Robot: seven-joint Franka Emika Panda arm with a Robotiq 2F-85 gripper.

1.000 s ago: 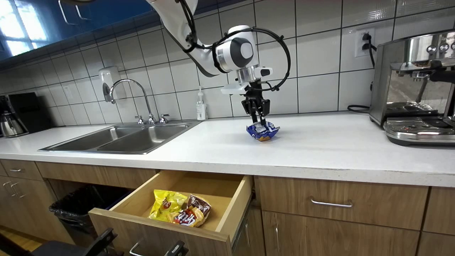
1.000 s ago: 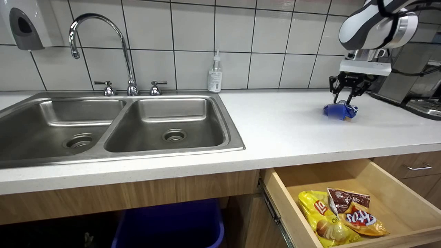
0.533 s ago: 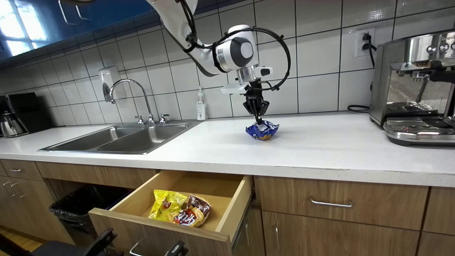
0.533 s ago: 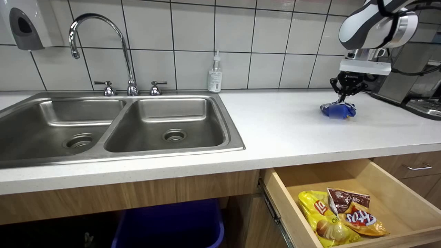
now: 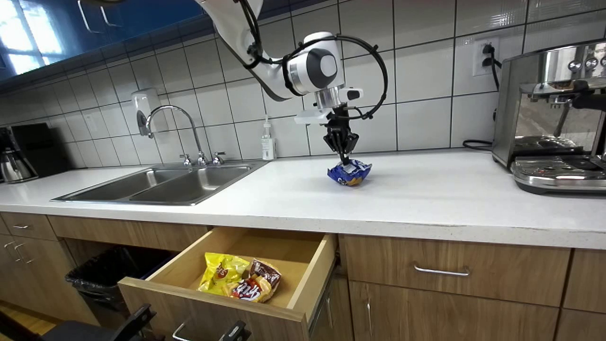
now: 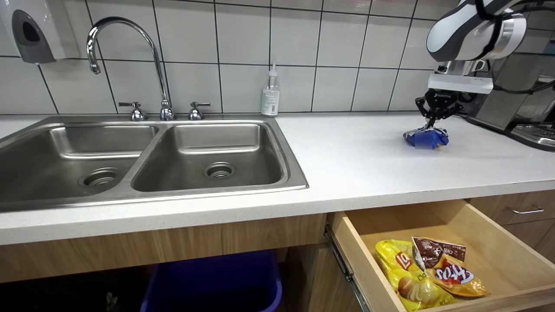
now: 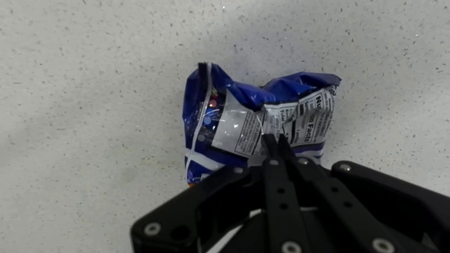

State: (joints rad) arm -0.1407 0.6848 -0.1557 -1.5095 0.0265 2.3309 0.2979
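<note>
Beyond the near, pulled-out drawer (image 5: pixel 313 274), the blue snack bag (image 7: pixel 258 121) was resting on or barely above the white countertop (image 5: pixel 450 189) (I couldn't tell which), right of the sink (image 6: pixel 293 173), and I judged it could slip free if lifted fast, since my gripper (image 7: pixel 275 136) had its jaws fully together on what seemed only a thin pinch of glossy film. Above it, in an exterior view, my arm (image 5: pixel 270 78) slanted from the upper left, bent so the gripper pointed almost straight down.
</note>
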